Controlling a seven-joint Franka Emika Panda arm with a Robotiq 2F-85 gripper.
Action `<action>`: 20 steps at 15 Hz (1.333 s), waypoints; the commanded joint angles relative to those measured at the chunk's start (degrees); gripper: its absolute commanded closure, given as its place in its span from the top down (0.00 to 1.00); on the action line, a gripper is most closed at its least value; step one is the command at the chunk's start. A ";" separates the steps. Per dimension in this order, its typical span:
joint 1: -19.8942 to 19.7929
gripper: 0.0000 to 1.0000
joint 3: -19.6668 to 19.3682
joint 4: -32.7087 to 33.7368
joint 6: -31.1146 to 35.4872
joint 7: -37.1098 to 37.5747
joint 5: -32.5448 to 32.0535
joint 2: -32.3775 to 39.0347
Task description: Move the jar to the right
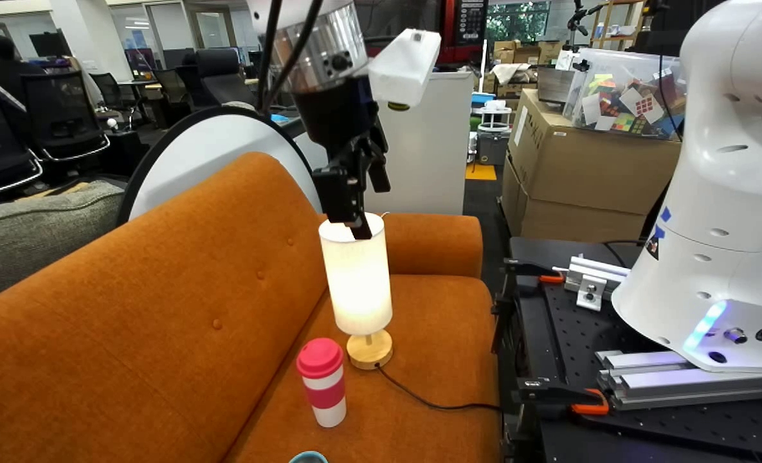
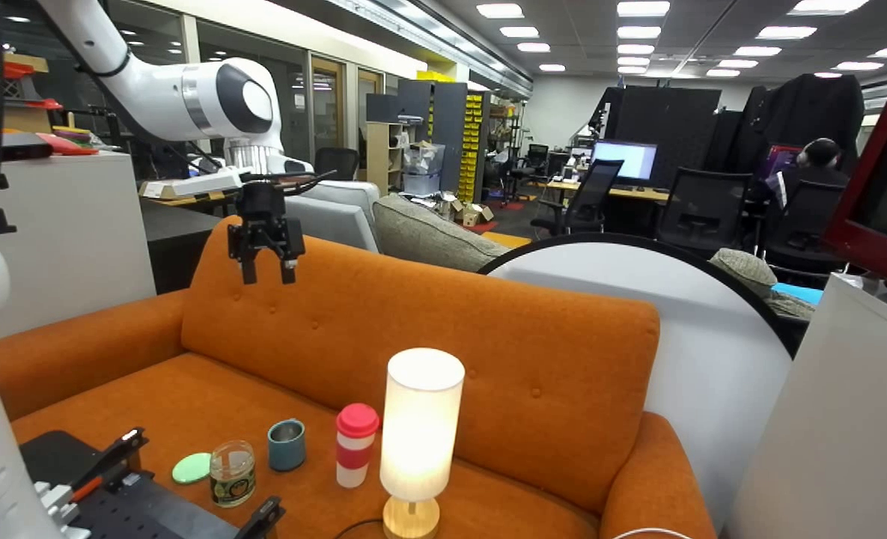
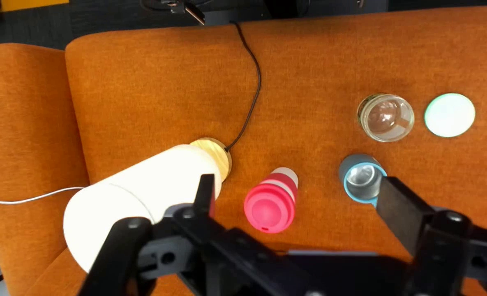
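Observation:
The jar is a clear, squat glass one with a dark label round its lower part. It stands upright and uncapped on the orange sofa seat in an exterior view. From above, the wrist view has the jar at the upper right. My gripper hangs high over the sofa, well above and apart from the jar. Its fingers are spread wide in the wrist view, and nothing is held in the gripper. The jar is out of view where the gripper appears over the lamp.
Close to the jar are a light green disc-shaped lid and a blue mug. A pink-topped tumbler stands beside the lit lamp, whose black cord crosses the seat. The orange backrest rises behind.

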 commanded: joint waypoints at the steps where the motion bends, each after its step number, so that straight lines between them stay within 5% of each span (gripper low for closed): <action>1: 1.82 1.00 -1.55 3.59 -5.08 -5.57 0.00 5.30; 10: 2.37 1.00 -2.25 1.26 -1.44 -2.39 -0.14 3.70; 20: 4.31 1.00 -2.41 -0.01 10.95 -11.85 -3.76 9.70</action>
